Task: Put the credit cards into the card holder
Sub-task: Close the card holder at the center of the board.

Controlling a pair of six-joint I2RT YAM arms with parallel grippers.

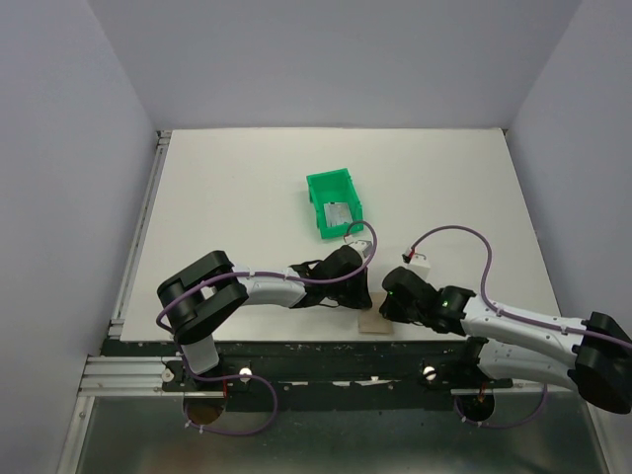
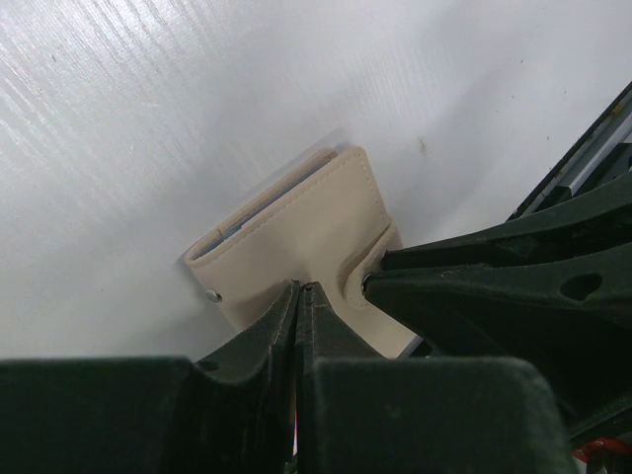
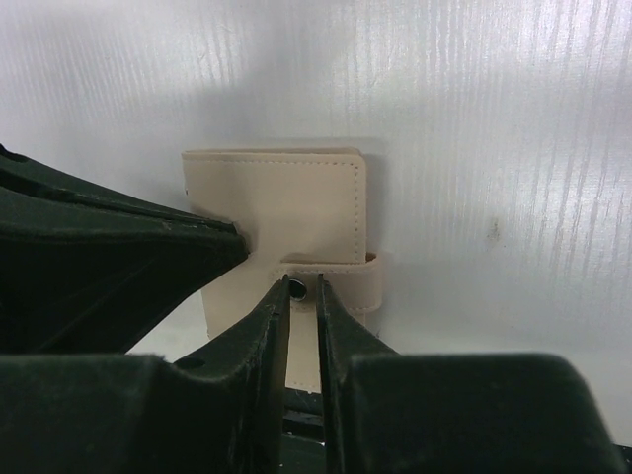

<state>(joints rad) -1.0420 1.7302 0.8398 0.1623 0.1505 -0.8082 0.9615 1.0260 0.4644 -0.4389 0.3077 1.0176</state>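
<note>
Presently the card holder (image 1: 375, 324) lies folded on the surface (image 1: 227, 217). My right jaws clamp its snap strap (image 3: 348, 276), evidently to unfasten it; my left jaws, together, steady its edge. A credit card (image 1: 337, 215) waits in the bin (image 1: 326, 180) beyond.

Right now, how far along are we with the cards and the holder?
Nothing is done: the card holder is folded shut and a credit card lies in the green bin. In hand: right gripper pinches the snap tab, left gripper at the holder's edge. Left: unsnap, open, load cards.
</note>
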